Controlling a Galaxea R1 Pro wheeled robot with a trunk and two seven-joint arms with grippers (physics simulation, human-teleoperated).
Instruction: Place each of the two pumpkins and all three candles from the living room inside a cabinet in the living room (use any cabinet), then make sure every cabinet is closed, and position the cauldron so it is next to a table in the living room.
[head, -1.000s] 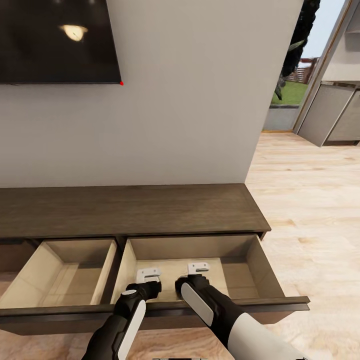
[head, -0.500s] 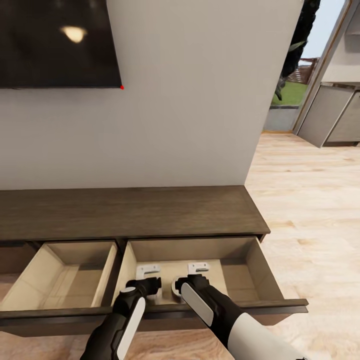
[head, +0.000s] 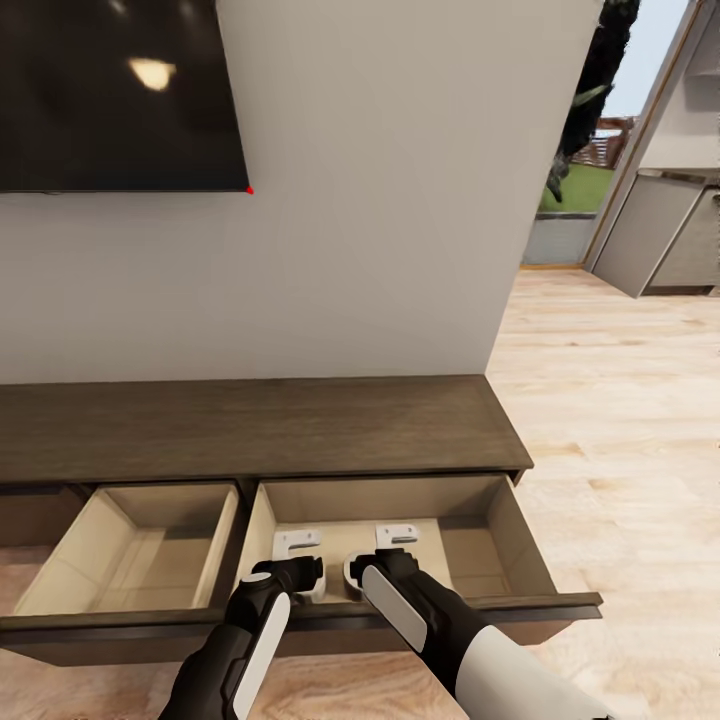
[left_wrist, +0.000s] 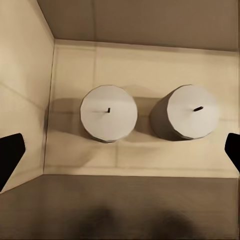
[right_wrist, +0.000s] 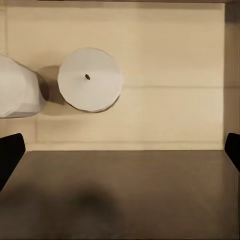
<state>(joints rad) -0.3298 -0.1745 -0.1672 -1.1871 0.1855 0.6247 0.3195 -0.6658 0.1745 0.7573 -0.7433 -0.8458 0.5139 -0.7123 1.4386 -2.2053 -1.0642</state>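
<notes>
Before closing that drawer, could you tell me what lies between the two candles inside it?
Only bare beige drawer floor in the left wrist view; candle and candle stand apart.

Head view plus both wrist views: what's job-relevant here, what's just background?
Job:
- cabinet, two drawers pulled open
- two candles standing in the right drawer
- left gripper, right gripper, both open, holding nothing

Background:
- TV
- wood floor

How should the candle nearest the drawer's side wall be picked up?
Take the candle by its round side, coming straight down from above: it stands upright, wick up. Probably best to set the fingers on the sides facing the drawer's front and back, since the drawer wall and the other candle flank it closely.
</notes>
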